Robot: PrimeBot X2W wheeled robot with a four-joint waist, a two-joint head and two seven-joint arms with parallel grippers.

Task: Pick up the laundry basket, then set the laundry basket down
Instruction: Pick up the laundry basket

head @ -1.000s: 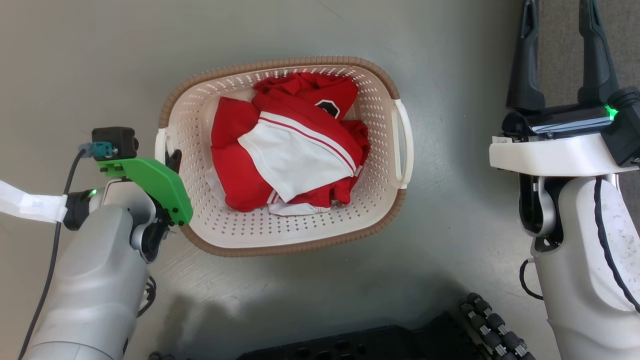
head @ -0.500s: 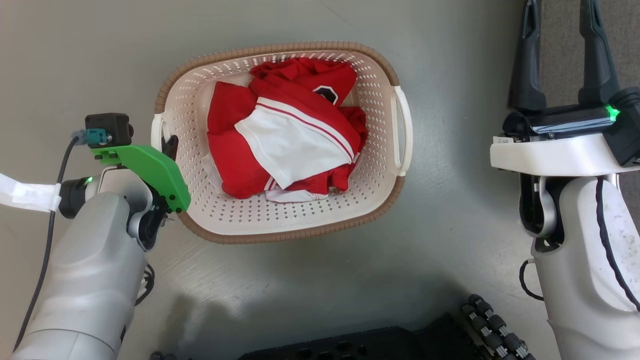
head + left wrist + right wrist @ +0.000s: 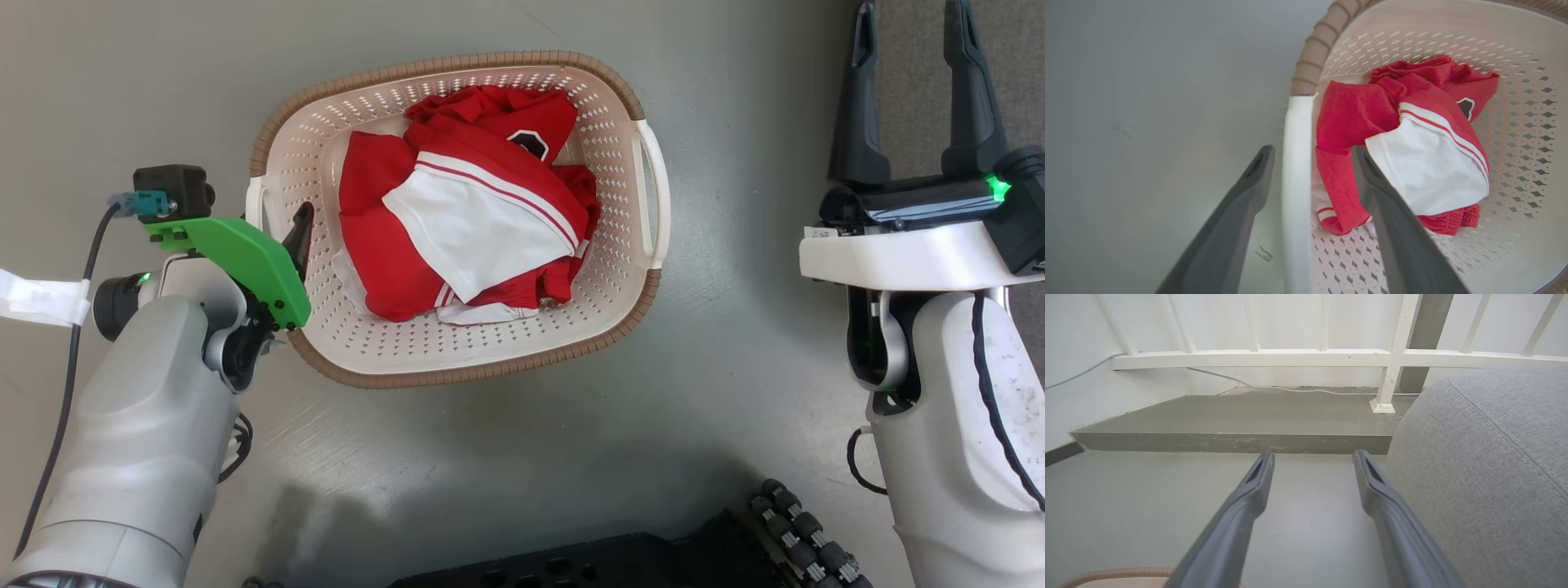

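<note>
**Left gripper (image 3: 1312, 154) straddles the laundry basket (image 3: 490, 347) by its left handle (image 3: 1295, 171) on the floor (image 3: 522, 465).**
Both grippers' fingers stand wide, nothing clamped. The basket's long axis runs left-right, and the right gripper (image 3: 910, 24) is well clear to its right.

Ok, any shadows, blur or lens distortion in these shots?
Head view: sharp, even light, soft shadow on the floor bottom left. Left wrist view: wide-angle curves the laundry basket rim; left end effector looms large. Right wrist view: railing bows.

Grey floor (image 3: 522, 457) meets a concrete step (image 3: 1241, 416), white railing (image 3: 1249, 357) and grey cushion (image 3: 1486, 465).
</note>
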